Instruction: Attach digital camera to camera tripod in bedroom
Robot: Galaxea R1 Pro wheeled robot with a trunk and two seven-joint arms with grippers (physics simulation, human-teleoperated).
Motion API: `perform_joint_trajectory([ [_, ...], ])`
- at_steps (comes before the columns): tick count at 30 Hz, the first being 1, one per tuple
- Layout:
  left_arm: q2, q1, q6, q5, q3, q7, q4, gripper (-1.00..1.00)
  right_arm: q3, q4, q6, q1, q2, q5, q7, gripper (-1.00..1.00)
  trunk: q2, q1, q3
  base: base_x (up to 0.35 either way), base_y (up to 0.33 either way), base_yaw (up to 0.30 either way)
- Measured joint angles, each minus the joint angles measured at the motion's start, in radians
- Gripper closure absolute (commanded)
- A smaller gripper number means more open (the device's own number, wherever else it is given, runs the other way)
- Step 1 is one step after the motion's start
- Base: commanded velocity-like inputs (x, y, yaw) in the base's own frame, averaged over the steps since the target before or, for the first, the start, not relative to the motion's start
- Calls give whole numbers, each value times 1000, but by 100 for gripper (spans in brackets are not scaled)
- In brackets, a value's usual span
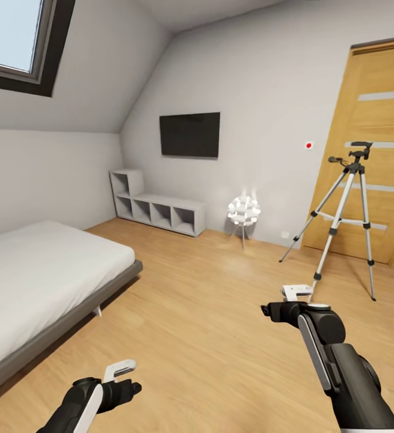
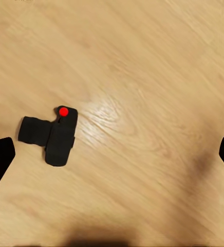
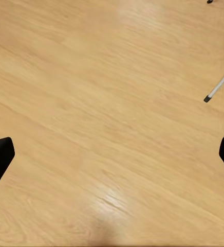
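Observation:
The digital camera [image 2: 53, 135], a small matte-black body with a red dot on top, lies on the light wood floor in the left wrist view, below my left gripper [image 2: 112, 159] and off to one side of it. That gripper is open, its fingers far apart and empty. In the head view the left gripper [image 1: 121, 376] hangs low at the front. The camera tripod [image 1: 347, 210] stands on silver legs before the wooden door at the right, its black head bare. My right gripper [image 1: 287, 300] is open over bare floor, short of the tripod; one tripod leg's foot [image 3: 217, 87] shows in the right wrist view.
A grey platform bed [image 1: 34, 282] takes up the left side. White cube shelves [image 1: 160, 210] and a wall TV [image 1: 189, 135] line the far wall. A white ball-shaped floor lamp [image 1: 243, 211] stands left of the tripod. The wooden door [image 1: 377, 150] is shut.

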Motion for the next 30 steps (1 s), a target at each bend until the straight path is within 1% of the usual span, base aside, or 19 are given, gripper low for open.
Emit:
perform_joint_trajectory([
  [5,0,0,-7,1,10,1,3,-100,0,7,0,-3,0,0,0,-100,-35,19,-16,0,0,-259],
  [6,1,-1,-7,1,19,1,3,-100,0,12,0,-3,0,0,0,-100,-42,23,-19,0,0,-263],
  [8,0,-1,-8,1,54,1,4,-100,-1,34,0,-6,1,0,0,-100,-56,31,-25,0,0,-264],
  [9,-1,-1,-9,1,98,1,5,-100,-1,66,0,-9,4,0,0,-100,-63,35,-28,0,0,-265],
  [10,-1,-1,-9,3,99,1,5,-100,-1,67,0,-9,4,0,0,-100,-70,38,-31,0,0,-265],
  [13,-2,-1,-9,4,151,-2,5,-100,-3,113,0,-19,15,0,0,-100,-91,50,-41,0,0,-266],
  [15,-1,-1,-10,4,174,-4,6,-100,-4,133,0,-26,23,0,0,-100,-105,58,-47,0,0,-266],
  [17,-1,-1,-13,4,189,-5,6,-100,-5,146,0,-30,28,0,1,-100,-119,65,-53,0,0,-266],
  [18,-1,-1,-27,4,202,-6,6,-100,-6,161,0,-34,33,0,1,-100,-126,69,-56,0,0,-267],
  [19,-1,-1,-33,4,205,-6,7,-100,-6,161,0,-35,33,1,1,-100,-133,73,-60,0,0,-267],
  [22,-1,-1,-47,5,211,-7,10,-100,-6,166,0,-36,35,1,1,-100,-133,73,-60,0,0,-267],
  [30,1,0,-81,0,211,-11,22,-100,-5,170,0,-37,37,0,1,-100,-133,73,-60,0,0,-243],
])
